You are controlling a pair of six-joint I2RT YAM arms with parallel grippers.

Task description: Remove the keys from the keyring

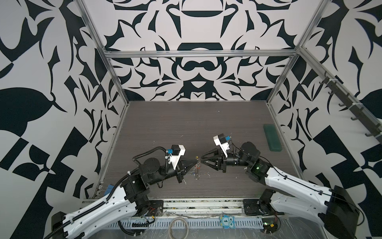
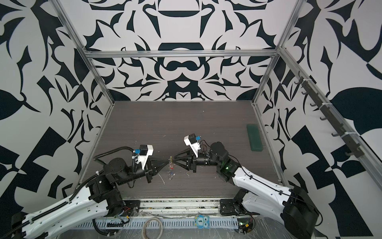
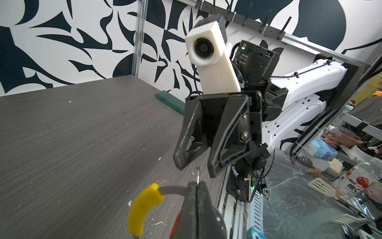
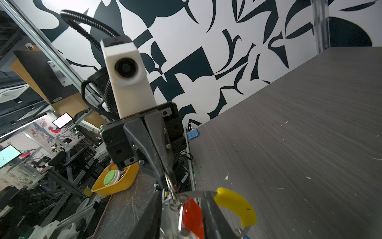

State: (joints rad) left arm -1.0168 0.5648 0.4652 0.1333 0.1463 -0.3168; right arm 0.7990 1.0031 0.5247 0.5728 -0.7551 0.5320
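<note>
Grey-and-yellow item, entry one: the keyring [image 3: 142, 209], a thin floppy grey loop with a curved yellow plastic section. It hangs toward 6 o'clock in both top views from the tips of the left gripper [image 1: 196, 160]. That gripper's black fingers are pressed together on it at the small metal ring [image 4: 170, 183]. I cannot tell whether the loop's lowest part touches the table.

Entry two: the keys. The flat red plastic tag [image 4: 192, 217] dangles just under that pinch. I cannot pick out the blue one with certainty.

Entry three: the right gripper [image 1: 202, 158], black, sits at 3 o'clock of the loop. Its tips are almost nose to nose with the left gripper at 9 o'clock. Its jaws stand part-way apart. The right wrist view shows them astride the red tag, but I can vouch for no firm contact.

Governing relation: the loop's long axis runs 12 to 6, crosswise to the arms' 9-to-3 line. I judge the tag must be drawn off toward 3 o'clock, and the right arm is the free one for it.

Room: the dark wood-grain table [image 1: 186, 124] is bare toward 12 o'clock. A flat green slab [image 1: 272, 137] lies at 2 o'clock by the wall, well apart. The front edge is near at 6 o'clock.
</note>
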